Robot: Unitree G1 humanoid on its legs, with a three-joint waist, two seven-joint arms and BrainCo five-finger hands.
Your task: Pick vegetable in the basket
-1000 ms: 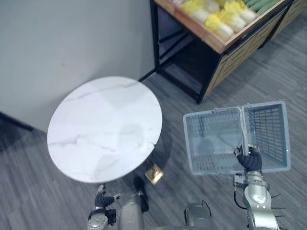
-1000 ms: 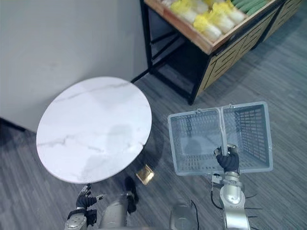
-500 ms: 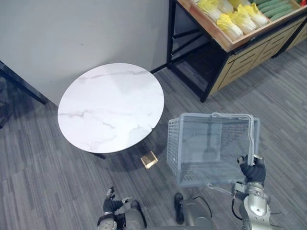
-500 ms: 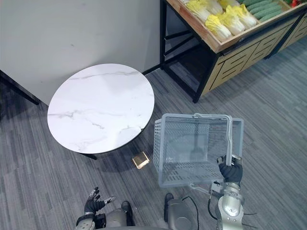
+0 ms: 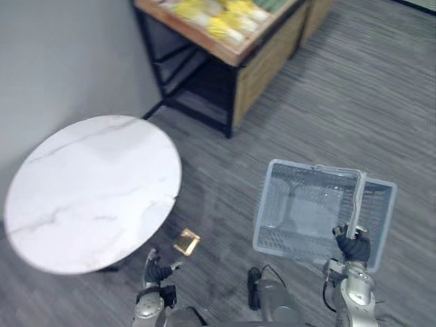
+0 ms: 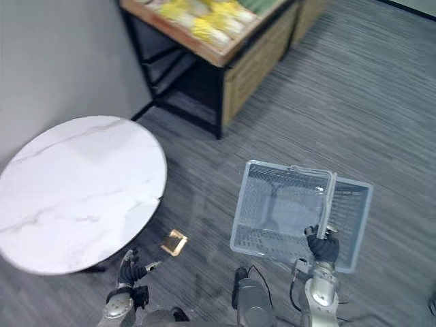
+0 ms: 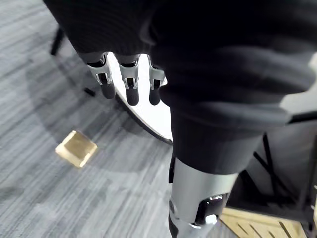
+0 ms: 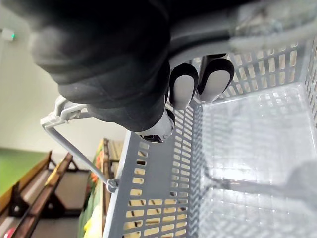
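I carry a grey plastic basket (image 5: 320, 211) low at my right; it holds nothing. My right hand (image 5: 353, 245) is curled round its handle (image 5: 357, 204), and the fingers (image 8: 198, 79) wrap the bar in the right wrist view. Yellow leafy vegetables (image 5: 221, 17) lie in a wooden stand (image 5: 235, 54) at the far top of the eye views. My left hand (image 5: 158, 271) hangs low at my left with relaxed fingers (image 7: 130, 84), holding nothing.
A round white marble table (image 5: 88, 191) stands to my left front. A small tan square object (image 5: 185, 241) lies on the grey floor by the table. The stand has a black metal frame (image 5: 184, 82) underneath.
The whole picture has shifted, so the camera moved: the stand now sits further left and the table lower left. The basket stays in my right hand and swung to hang more level.
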